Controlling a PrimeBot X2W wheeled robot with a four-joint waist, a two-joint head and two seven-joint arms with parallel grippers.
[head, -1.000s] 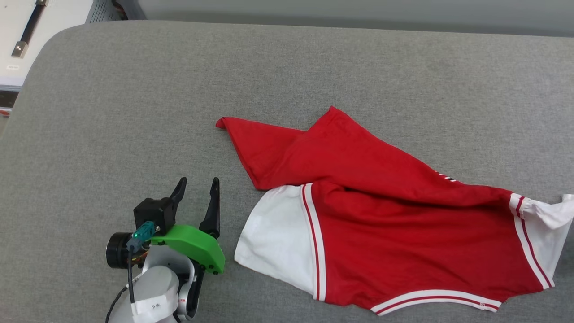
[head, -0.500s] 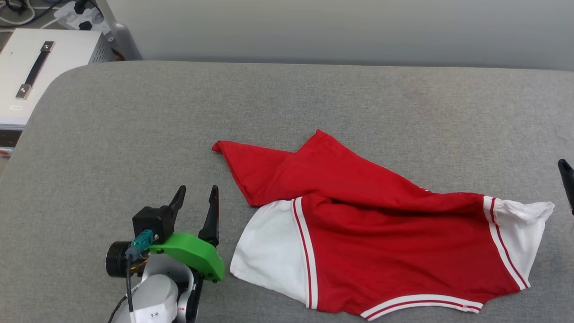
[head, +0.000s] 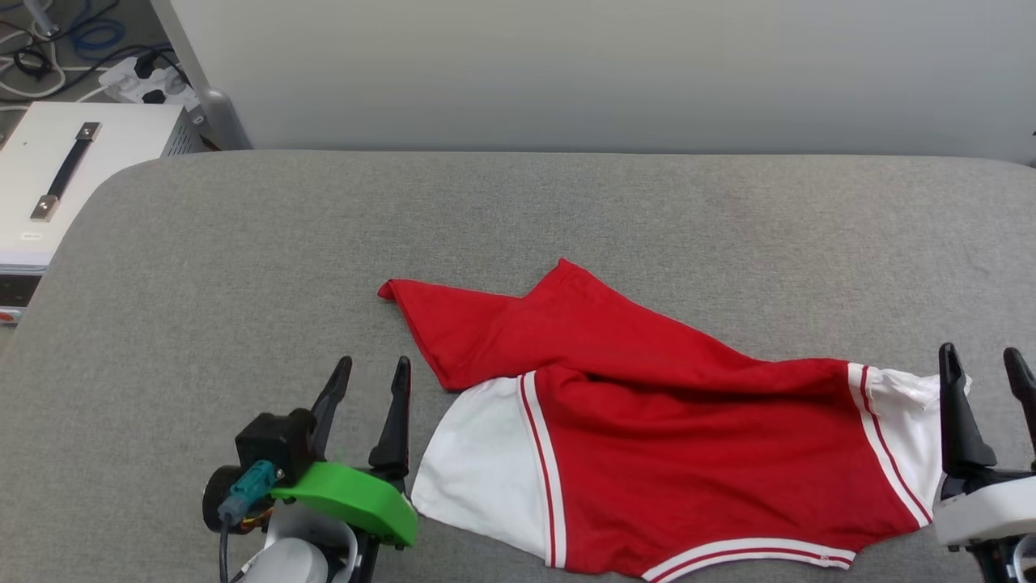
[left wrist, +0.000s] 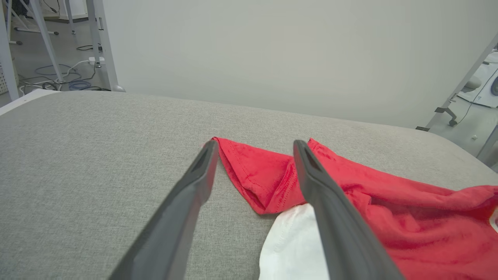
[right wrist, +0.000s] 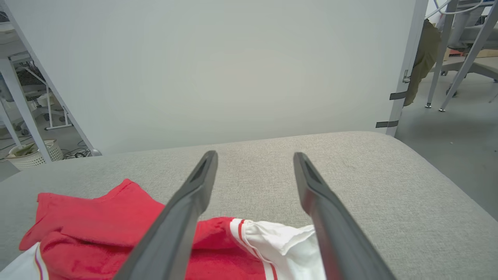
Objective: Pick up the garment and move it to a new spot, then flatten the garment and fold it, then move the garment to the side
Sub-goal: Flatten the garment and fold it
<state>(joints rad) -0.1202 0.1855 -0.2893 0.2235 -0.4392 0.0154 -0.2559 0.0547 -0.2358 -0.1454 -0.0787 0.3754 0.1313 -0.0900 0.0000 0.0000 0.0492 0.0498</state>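
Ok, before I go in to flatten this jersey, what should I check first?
1. Left claw open and empty: ok.
2. Right claw open and empty: ok.
3. Red jersey lying flat: not ok; a red flap is folded across its far side.
4. Left claw beside the left-side white sleeve: ok.
5. Right claw clear of the right-side white sleeve: ok; the crumpled sleeve lies well below its fingers.
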